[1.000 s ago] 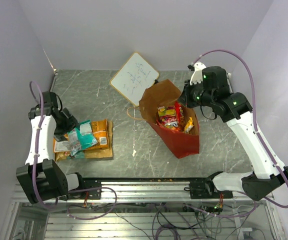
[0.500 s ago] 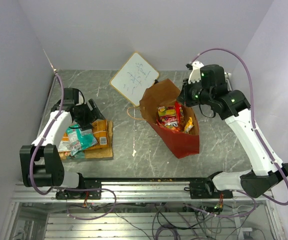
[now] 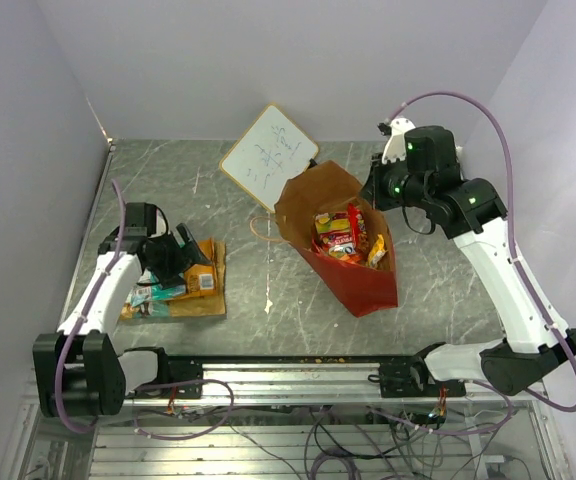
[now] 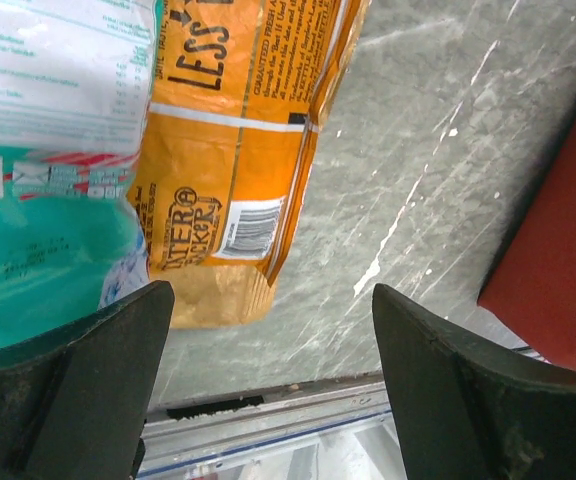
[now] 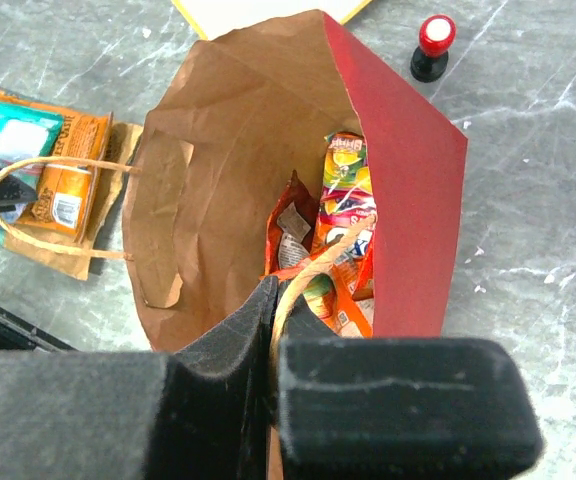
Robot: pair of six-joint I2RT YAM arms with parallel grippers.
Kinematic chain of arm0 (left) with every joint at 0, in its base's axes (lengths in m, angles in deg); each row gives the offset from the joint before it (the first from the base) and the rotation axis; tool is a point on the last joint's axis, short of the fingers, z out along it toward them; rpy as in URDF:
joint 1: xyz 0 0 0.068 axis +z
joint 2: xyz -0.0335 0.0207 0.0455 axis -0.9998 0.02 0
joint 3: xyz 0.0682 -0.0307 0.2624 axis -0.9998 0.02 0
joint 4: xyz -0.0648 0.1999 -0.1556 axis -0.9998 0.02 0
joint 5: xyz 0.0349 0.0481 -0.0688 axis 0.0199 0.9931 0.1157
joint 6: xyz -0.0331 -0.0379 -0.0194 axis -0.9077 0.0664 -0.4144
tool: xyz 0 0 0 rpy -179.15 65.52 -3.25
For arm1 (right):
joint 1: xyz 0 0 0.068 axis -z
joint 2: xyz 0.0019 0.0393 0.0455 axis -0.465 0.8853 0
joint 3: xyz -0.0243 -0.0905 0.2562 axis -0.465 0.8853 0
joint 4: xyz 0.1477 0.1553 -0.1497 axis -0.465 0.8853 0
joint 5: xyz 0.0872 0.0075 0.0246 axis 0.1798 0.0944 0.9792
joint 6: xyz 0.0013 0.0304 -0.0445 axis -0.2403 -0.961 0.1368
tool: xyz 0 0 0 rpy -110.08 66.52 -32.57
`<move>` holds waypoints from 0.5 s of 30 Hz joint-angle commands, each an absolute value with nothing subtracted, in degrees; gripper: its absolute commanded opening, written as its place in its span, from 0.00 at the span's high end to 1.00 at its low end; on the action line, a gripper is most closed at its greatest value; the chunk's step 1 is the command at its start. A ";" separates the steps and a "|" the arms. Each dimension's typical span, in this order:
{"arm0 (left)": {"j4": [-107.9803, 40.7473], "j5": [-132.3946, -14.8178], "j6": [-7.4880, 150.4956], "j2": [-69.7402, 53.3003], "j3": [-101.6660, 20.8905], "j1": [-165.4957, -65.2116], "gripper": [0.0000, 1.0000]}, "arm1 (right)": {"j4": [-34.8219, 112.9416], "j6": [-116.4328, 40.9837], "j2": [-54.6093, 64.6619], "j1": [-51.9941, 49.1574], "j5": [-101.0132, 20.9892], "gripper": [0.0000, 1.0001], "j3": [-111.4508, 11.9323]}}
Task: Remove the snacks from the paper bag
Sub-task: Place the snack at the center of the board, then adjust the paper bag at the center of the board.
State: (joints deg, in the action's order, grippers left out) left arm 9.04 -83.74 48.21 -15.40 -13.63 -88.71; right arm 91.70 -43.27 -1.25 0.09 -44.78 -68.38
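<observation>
Red outside and brown kraft within, the paper bag (image 3: 360, 282) sits right of the table's (image 3: 168, 190) middle, its mouth facing up. The right gripper (image 5: 273, 330) is clamped shut on one twisted handle (image 5: 296, 285), probably to keep the mouth open and the bag from collapsing. Several snacks (image 3: 340, 235) in red, yellow and orange are bunched deep inside. More packets lie piled near the table's left near corner: an orange packet (image 4: 258, 150) beside a teal packet (image 4: 48, 260). The left gripper (image 4: 270, 295) hovers just above that pile with its jaws spread wide and nothing between them, which suggests a drop-off spot. A whiteboard (image 3: 268, 155) lies toward the far edge.
</observation>
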 commanded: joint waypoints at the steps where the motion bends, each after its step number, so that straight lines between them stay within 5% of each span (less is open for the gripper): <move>1: 14.09 -83.52 48.38 -19.39 -17.17 -89.14 0.08 | 92.90 -43.39 -3.02 -0.24 -46.46 1.00 -70.84; 15: 10.19 -99.05 31.85 -37.29 -24.92 -91.34 0.04 | 89.69 -46.86 -8.60 -0.22 -48.11 1.00 -66.51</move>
State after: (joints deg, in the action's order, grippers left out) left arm 14.73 -91.74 39.40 -35.05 -25.60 -90.85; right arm 92.81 -45.28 -6.32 0.09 -46.99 -67.20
